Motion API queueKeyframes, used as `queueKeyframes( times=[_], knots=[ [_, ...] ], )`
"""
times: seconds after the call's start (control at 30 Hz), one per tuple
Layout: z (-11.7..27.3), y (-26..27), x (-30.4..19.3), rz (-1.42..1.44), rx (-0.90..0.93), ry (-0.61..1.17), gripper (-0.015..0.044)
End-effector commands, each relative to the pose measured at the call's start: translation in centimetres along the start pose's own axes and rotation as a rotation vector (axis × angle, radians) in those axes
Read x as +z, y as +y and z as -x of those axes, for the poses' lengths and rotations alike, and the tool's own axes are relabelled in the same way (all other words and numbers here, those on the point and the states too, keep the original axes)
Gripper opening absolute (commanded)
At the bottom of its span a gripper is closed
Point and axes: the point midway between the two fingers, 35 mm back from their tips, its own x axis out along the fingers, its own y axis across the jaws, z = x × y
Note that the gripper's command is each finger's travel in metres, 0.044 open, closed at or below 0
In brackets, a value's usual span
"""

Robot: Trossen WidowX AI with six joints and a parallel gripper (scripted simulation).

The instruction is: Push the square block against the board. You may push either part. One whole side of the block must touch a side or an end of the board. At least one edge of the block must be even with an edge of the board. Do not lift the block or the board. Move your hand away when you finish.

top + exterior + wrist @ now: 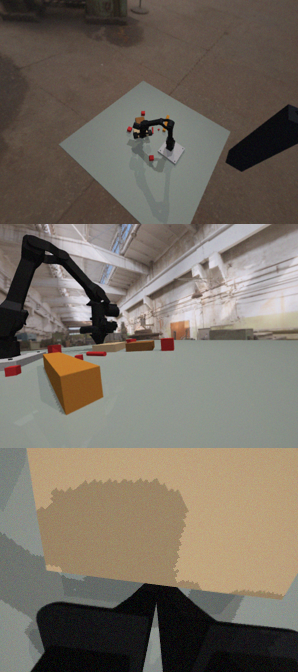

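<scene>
Apparently, the pushing is underway: the gripper (142, 134) (99, 342) (158, 580), fingertips pressed together, meets the board's (136, 131) (110, 347) (235, 518) near edge; the block (139, 120) (139, 346) lies beside the board, alignment and withdrawal remaining.

tbh the pale tan block (136, 130) (109, 347) (225, 523) is mostly hidden under the arm (154, 122) (76, 273) up top, and its upper part's cropped off in the wrist view.
</scene>
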Motion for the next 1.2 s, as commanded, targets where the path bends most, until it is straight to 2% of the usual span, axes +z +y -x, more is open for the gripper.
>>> queueKeyframes(
  times=[0.0, 0.3, 1.17],
  knots=[
    [-0.1, 0.0, 1.0, 0.000, -0.002, -0.006, 0.0000],
    [-0.1, -0.2, 1.8, 0.000, -0.002, -0.006, 0.0000],
    [-0.1, -0.1, -2.4, 0.000, -0.002, -0.003, 0.0000]
  ],
)
